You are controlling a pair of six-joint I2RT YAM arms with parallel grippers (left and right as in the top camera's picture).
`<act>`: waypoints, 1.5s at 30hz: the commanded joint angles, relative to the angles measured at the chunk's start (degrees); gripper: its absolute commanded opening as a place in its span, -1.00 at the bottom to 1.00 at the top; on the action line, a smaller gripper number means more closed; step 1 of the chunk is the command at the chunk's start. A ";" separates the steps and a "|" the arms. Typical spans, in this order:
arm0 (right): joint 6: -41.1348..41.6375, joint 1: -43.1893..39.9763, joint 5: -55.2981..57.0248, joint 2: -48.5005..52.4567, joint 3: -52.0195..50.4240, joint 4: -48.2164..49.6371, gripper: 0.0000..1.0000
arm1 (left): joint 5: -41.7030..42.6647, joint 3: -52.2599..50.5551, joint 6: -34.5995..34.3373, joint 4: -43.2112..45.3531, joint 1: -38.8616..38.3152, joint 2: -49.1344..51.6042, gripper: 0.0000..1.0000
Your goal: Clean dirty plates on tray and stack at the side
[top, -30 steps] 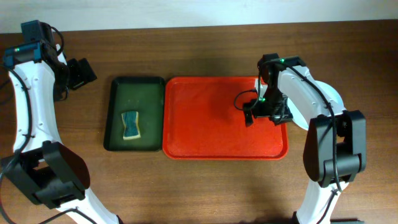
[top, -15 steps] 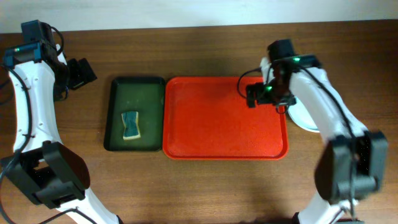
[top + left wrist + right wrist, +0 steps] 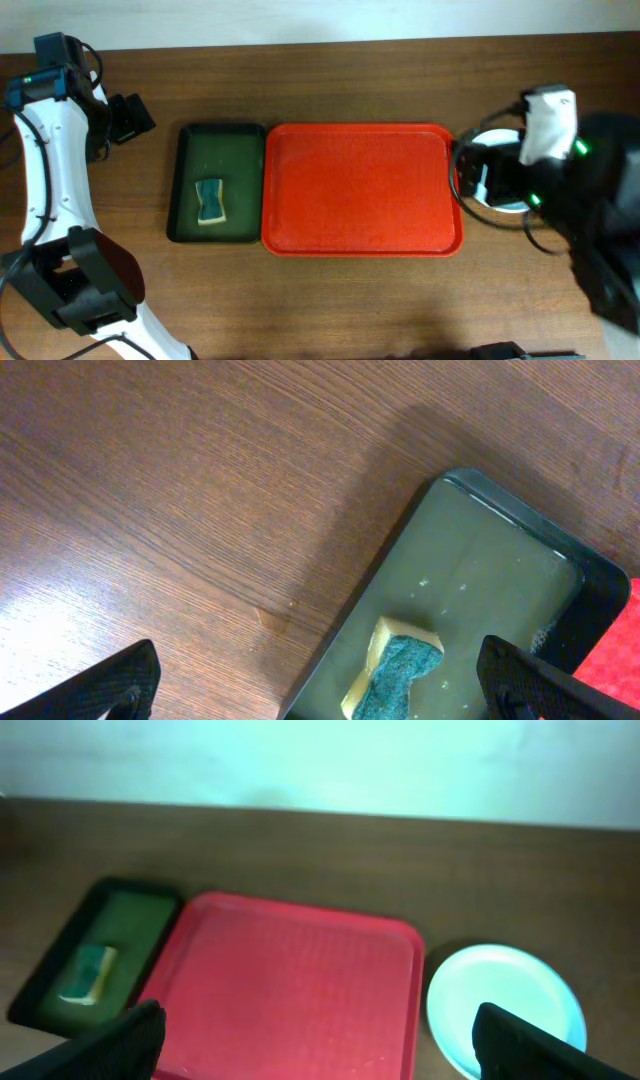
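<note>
Red tray (image 3: 360, 190) sits mid-table and is bare: no plate on it in the overhead or the right wrist view. 1 round pale plate (image 3: 505, 1010) lies flat on the table (image 3: 330, 80) just right of the tray's right rim, near it but apart. Whether others lie under it cannot be told, since the right arm covers most of it from above and the wrist view is blurred. No yellow smear shows on its face. Right gripper (image 3: 325, 1045) hangs high at the right end of the table, jaws spread wide, nothing between them. Left gripper (image 3: 325, 690) hovers over the far left of the table, jaws likewise wide and empty, looking down at the dark green tray (image 3: 480, 590) and the sponge (image 3: 400, 670) lying in it. Judgement: with the tray bare and the plate at the side, the task looks at or close to its end. Handling, judged: the plate is stiff, light and smooth, so slippery under hard pads, more so if wet, and it is shallow, with little wall to pinch. Best hold is across the rim, 1 finger over the lip and 1 under, on the side facing the tray, keeping it level in the lift.
</note>
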 commanded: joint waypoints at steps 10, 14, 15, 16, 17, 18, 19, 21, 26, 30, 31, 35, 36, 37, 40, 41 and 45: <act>0.00 -2.47 0.48 -34.77 0.15 -4.94 0.98 | -0.17 0.59 -0.52 0.07 0.46 -0.28 0.99; 0.00 -5.51 0.48 -41.38 -2.05 -7.32 0.97 | -0.17 0.61 -0.52 0.07 0.46 -0.28 0.99; 0.02 -5.92 0.46 -43.15 -4.04 -7.30 0.97 | -0.17 0.61 -0.52 0.09 0.46 -0.28 0.99; 0.02 -6.19 0.28 -45.11 -6.86 -6.99 0.97 | -0.17 0.59 -0.52 0.07 0.46 -0.28 0.99; 0.02 -6.19 0.26 -47.28 -9.99 -6.36 0.97 | -0.17 0.61 -0.52 0.07 0.46 -0.28 0.99; 0.02 -6.19 0.28 -49.13 -13.20 -5.51 0.97 | -0.17 0.59 -0.52 0.07 0.46 -0.28 0.99; 0.00 -6.19 0.31 -51.54 -17.70 -3.78 0.97 | -0.17 0.61 -0.52 0.07 0.46 -0.28 0.99; 0.02 -6.19 0.26 -55.34 -25.11 0.76 0.97 | -0.17 0.61 -0.52 0.09 0.46 -0.28 0.99; 0.22 -6.10 -0.61 -58.86 -41.68 16.90 0.97 | -0.17 0.61 -0.52 0.07 0.46 -0.28 0.99; 0.22 -6.08 -0.90 -58.86 -54.71 40.74 0.97 | -0.17 0.61 -0.52 0.09 0.46 -0.28 0.99; 0.22 -6.08 -1.03 -58.86 -58.21 46.97 0.97 | -0.17 0.61 -0.52 0.07 0.46 -0.28 0.99; 0.22 -6.08 -1.03 -58.86 -69.75 63.56 0.97 | -0.17 0.59 -0.52 0.07 0.46 -0.28 0.99; 0.22 -6.10 -1.03 -58.86 -72.72 65.70 0.97 | -0.17 0.61 -0.52 0.07 0.46 -0.28 0.99; 0.22 -6.08 -1.03 -58.86 -75.30 66.49 0.97 | -0.17 0.61 -0.52 0.09 0.46 -0.28 0.99; 0.22 -6.10 -1.01 -58.86 -81.15 68.41 0.97 | -0.17 0.61 -0.52 0.07 0.46 -0.28 0.99; 0.20 -6.10 -1.01 -58.86 -82.53 68.85 0.97 | -0.17 0.59 -0.52 0.07 0.46 -0.28 0.99; 0.20 -6.08 -0.98 -58.88 -86.49 69.64 0.97 | -0.17 0.61 -0.52 0.07 0.46 -0.28 0.99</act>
